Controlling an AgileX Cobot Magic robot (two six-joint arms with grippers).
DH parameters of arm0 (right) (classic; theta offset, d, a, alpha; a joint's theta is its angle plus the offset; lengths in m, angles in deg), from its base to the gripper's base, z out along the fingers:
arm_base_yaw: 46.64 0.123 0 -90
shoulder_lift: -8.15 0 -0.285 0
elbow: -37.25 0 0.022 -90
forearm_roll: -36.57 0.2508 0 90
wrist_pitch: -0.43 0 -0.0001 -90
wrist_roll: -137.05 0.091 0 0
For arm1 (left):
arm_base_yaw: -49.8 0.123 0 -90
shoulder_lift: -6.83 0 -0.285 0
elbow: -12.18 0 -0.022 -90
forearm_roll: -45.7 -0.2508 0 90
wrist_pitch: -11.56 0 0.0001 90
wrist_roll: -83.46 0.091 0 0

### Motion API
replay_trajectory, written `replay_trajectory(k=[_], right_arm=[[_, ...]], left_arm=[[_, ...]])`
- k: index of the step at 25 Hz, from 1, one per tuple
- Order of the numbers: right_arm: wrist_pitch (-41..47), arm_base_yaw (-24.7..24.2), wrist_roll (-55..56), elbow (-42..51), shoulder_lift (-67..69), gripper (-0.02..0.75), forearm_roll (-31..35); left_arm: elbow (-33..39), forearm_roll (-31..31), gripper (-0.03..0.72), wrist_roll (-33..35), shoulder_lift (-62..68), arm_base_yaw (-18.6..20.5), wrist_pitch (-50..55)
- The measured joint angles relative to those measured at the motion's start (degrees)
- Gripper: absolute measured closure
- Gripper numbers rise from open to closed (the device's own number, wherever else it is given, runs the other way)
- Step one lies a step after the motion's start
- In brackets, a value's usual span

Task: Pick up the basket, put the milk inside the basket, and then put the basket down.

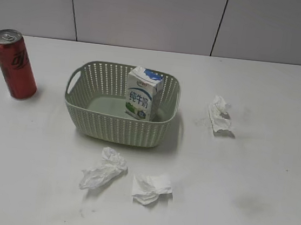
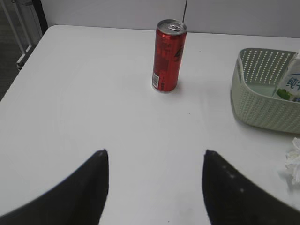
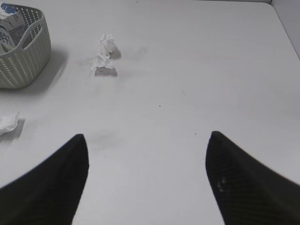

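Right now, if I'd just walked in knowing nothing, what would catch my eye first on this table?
Probably the pale green basket in the middle of the white table, with the white-and-blue milk carton standing upright inside it. Next, the red soda can standing alone to the far left. Three crumpled tissues lie around: two in front of the basket, one to its right.

White table (image 1: 275, 159): basket (image 1: 114, 120), can (image 1: 13, 64), tissues (image 1: 104, 168).
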Motion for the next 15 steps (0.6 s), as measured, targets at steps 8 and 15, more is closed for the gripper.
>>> replay_trajectory(k=[8, 15], right_arm=[[0.0, 0.0, 0.0, 0.0, 0.0, 0.146, 0.0], [0.0, 0.0, 0.0, 0.0, 0.0, 0.146, 0.0]], left_arm=[[0.0, 0.0, 0.272, 0.0, 0.0, 0.0, 0.0], [0.0, 0.0, 0.284, 0.0, 0.0, 0.0, 0.0]])
